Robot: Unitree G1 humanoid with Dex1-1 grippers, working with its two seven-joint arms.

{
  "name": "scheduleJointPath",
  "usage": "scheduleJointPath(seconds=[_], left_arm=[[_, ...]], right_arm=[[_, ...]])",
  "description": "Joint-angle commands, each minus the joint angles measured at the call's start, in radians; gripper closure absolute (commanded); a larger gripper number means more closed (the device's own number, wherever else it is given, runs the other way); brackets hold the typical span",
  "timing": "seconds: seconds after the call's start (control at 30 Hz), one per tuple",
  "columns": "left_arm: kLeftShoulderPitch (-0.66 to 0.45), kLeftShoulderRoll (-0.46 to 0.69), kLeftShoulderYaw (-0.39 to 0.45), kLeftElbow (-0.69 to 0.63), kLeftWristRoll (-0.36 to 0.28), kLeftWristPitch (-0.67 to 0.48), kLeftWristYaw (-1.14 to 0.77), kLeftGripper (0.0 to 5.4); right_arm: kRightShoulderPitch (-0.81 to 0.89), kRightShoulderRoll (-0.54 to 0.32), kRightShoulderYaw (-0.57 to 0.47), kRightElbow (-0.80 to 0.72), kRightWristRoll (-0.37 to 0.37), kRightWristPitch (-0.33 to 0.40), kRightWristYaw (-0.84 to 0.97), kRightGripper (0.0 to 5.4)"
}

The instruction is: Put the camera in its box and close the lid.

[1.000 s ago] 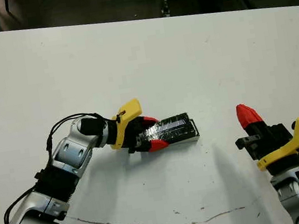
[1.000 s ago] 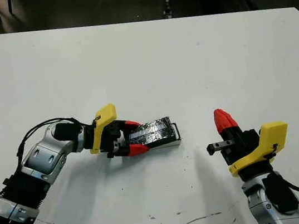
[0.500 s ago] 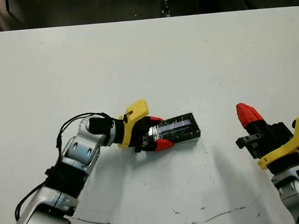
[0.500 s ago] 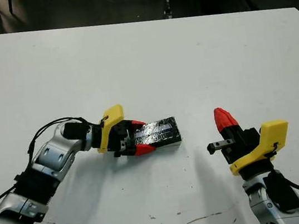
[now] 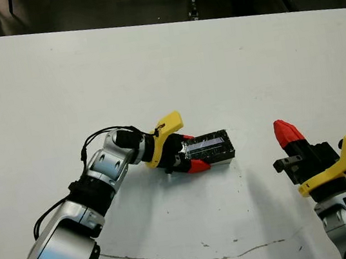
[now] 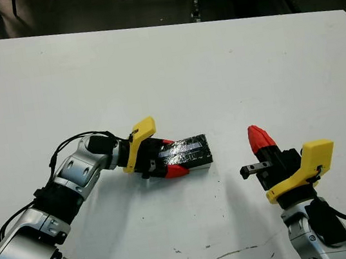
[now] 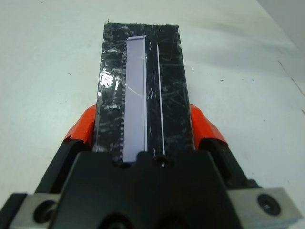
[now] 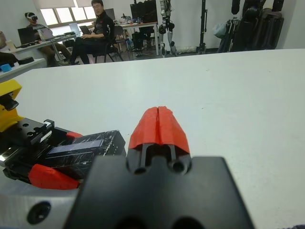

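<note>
Now the left gripper [image 5: 189,156] clamps the lid [image 5: 211,148] by its sides — a skewed push could jam it; the right gripper [image 5: 287,132] idles, fingers together.

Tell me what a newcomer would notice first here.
The left gripper near the middle of the white table, its red fingers clamped on either side of the glossy black lid. Off to the right, the right gripper hangs shut and empty, clear of it.
</note>
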Motion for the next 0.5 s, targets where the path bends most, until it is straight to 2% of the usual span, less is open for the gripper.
scheduleJointPath(seconds=[0.03, 0.33, 0.43, 0.5], left_arm=[[0.043, -0.077, -0.106, 0.014, 0.043, 0.058, -0.045, 2.21], [0.032, -0.089, -0.140, -0.004, 0.036, 0.126, -0.072, 2.22], [0.048, -0.074, -0.157, -0.054, 0.067, 0.147, -0.020, 2.22], [0.075, -0.053, -0.171, -0.117, 0.110, 0.118, 0.036, 1.81]], right_arm=[[0.008, -0.010, -0.010, -0.003, 0.005, 0.018, -0.006, 5.40], [0.011, -0.006, -0.005, -0.004, 0.002, 0.016, -0.008, 5.40], [0.012, -0.007, -0.006, -0.004, 0.005, 0.016, -0.005, 5.40], [0.013, -0.007, -0.005, -0.004, 0.003, 0.015, -0.006, 5.40]])
